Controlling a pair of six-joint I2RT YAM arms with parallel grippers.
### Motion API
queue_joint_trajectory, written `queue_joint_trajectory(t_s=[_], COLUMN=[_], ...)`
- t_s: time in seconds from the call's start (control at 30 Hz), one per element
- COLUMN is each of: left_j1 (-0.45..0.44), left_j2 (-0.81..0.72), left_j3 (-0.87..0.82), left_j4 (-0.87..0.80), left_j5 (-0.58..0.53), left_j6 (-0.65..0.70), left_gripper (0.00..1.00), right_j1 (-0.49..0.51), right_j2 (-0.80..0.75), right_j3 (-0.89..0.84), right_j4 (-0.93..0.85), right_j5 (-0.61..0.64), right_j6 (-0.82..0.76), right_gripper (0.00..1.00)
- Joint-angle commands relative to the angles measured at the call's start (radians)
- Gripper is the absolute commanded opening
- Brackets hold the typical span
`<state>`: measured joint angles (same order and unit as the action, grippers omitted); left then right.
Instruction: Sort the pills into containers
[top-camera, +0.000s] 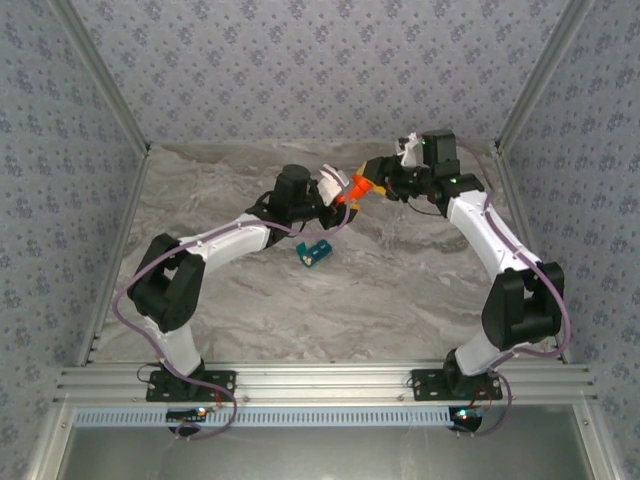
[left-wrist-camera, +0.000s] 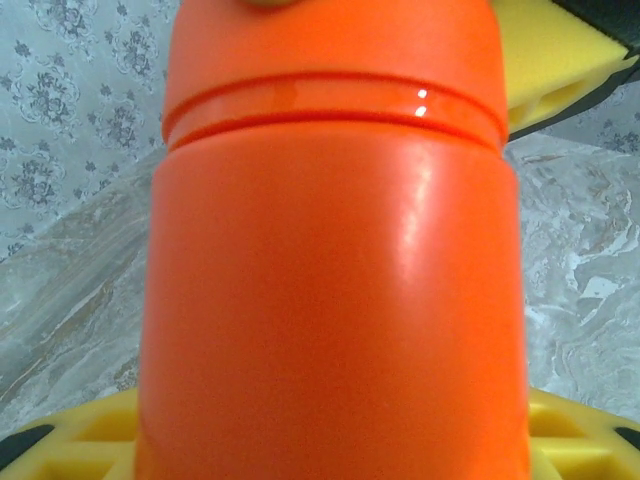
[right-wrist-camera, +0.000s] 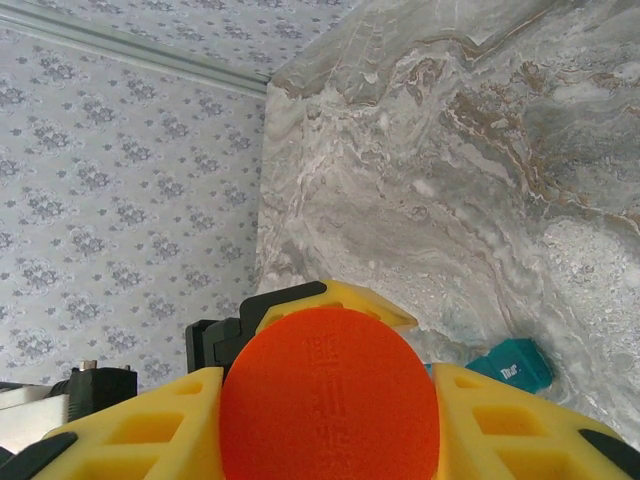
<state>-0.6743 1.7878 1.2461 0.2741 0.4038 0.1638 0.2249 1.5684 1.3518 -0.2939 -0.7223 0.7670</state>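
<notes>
An orange bottle (left-wrist-camera: 335, 300) crowds the left wrist view, its base cut off. The left tool (top-camera: 340, 203) is clamped round the bottle's body, with yellow fingers (left-wrist-camera: 75, 440) at both lower corners. The right tool (top-camera: 371, 186) is closed on the round orange cap (right-wrist-camera: 328, 395), a yellow pad (right-wrist-camera: 140, 435) pressed to each side. The cap's embossed marks are hard to read. The teal pill box (top-camera: 313, 253) lies on the marble surface (top-camera: 420, 290) just nearer than the tools, touching neither. Its compartments are too small to make out. Bare surface surrounds it, and the walls (top-camera: 60, 200) stand well off
</notes>
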Motion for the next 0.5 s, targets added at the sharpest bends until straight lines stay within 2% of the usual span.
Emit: queue_joint_trajectory(t_s=[0.0, 0.23, 0.37, 0.47], left_j1=[-0.037, 0.017, 0.034, 0.055], left_j2=[-0.019, -0.01, -0.023, -0.03], left_j3=[0.03, 0.03, 0.023, 0.027], left_j4=[0.132, 0.157, 0.156, 0.155], left_j5=[0.105, 0.171, 0.193, 0.25], left_j6=[-0.019, -0.097, -0.103, -0.126], left_gripper=[0.0, 0.0, 0.0, 0.0], right_j1=[0.033, -0.035, -0.083, -0.127], right_j2=[-0.009, -0.024, -0.047, -0.065], right_j3=[0.029, 0.132, 0.168, 0.163], right_j4=[-0.003, -0.021, -0.023, -0.019], right_j5=[-0.049, -0.106, -0.141, -0.173], right_j6=[0.002, -0.004, -0.017, -0.035], right_gripper=[0.45, 0.73, 0.8, 0.81])
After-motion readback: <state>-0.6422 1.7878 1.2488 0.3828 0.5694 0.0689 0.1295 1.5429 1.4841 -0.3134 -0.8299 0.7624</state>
